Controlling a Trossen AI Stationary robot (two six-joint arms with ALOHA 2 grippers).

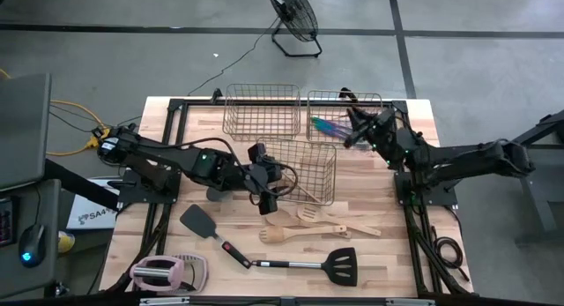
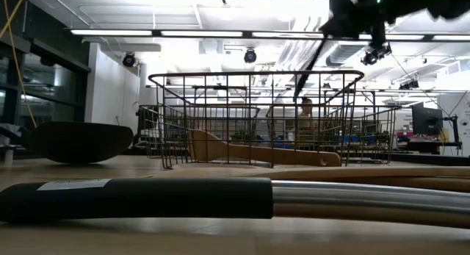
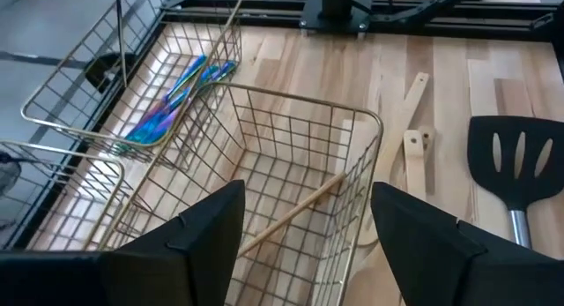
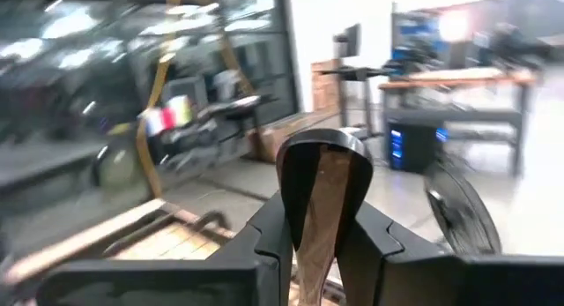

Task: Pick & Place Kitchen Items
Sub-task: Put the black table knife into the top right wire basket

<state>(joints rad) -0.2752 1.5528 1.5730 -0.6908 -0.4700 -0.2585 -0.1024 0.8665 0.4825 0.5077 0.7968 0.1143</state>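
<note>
- While the left gripper (image 1: 267,190) hangs over the near-left rim of the middle copper basket (image 1: 328,188), its two dark fingers (image 3: 203,231) stand wide apart with nothing between them.
- Inside that basket a pale wooden spoon (image 3: 291,214) lies slanted, its bowl (seen from table level (image 2: 209,147)) resting on the wire floor.
- At the back of the table, the right gripper (image 1: 359,127) is raised over the far-right basket (image 1: 345,100), and its fingers are clamped on a dark spoon (image 4: 322,205) whose bowl stands up between them.
- Thin iridescent purple-teal pieces (image 1: 332,127) lie in that far-right basket, just beside the right gripper.
- On the bare wood in front of the middle basket lie several pale wooden spatulas (image 1: 328,227), close together.
- Nearer the front edge rest a slotted black spatula (image 1: 341,264) with a metal handle, and a second black spatula (image 1: 198,221) toward the left.
- A pink-and-white gadget (image 1: 163,272) sits at the front-left corner.
</note>
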